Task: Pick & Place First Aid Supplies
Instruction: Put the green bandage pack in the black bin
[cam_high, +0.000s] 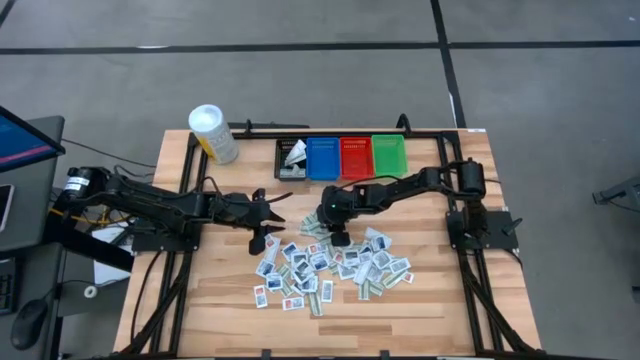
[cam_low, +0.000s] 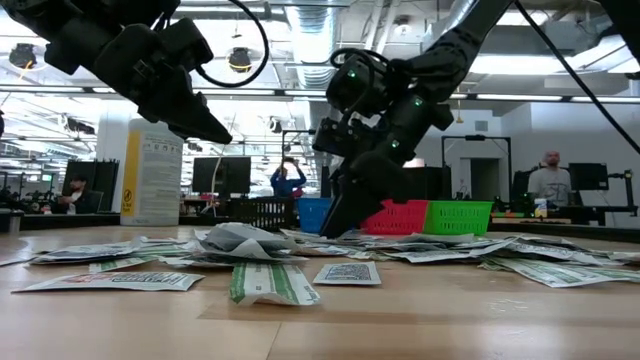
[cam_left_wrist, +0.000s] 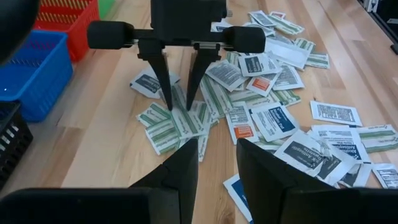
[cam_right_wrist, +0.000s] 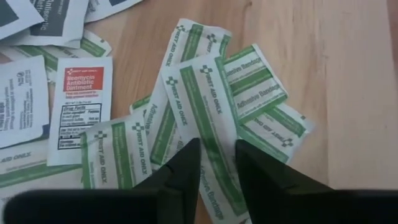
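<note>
Table (cam_high: 200, 300): wood top, both arms over it. Bins at far edge, l to r: black bin (cam_high: 291, 158) w/ a few packets inside, blue bin (cam_high: 323, 157), red bin (cam_high: 356, 156), green bin (cam_high: 389, 154). White tub (cam_high: 214, 133) far left, not task item. First aid supplies (cam_high: 330, 265): loose heap of flat packets mid-table, spreading near & right. Right gripper (cam_high: 339, 238) down at heap's far edge, tips at table level over green-striped adhesive bandage packets (cam_right_wrist: 211, 124); fingers (cam_right_wrist: 180, 168) a narrow gap apart, straddling one strip, not clamped on it as far as seen. That strip's long axis runs roughly along the gripper's reach, directly under the tips, so right arm is nearer by far. Left gripper (cam_high: 264, 226) hangs above the table just left of heap, fingers (cam_left_wrist: 180, 174) apart, nothing between.
</note>
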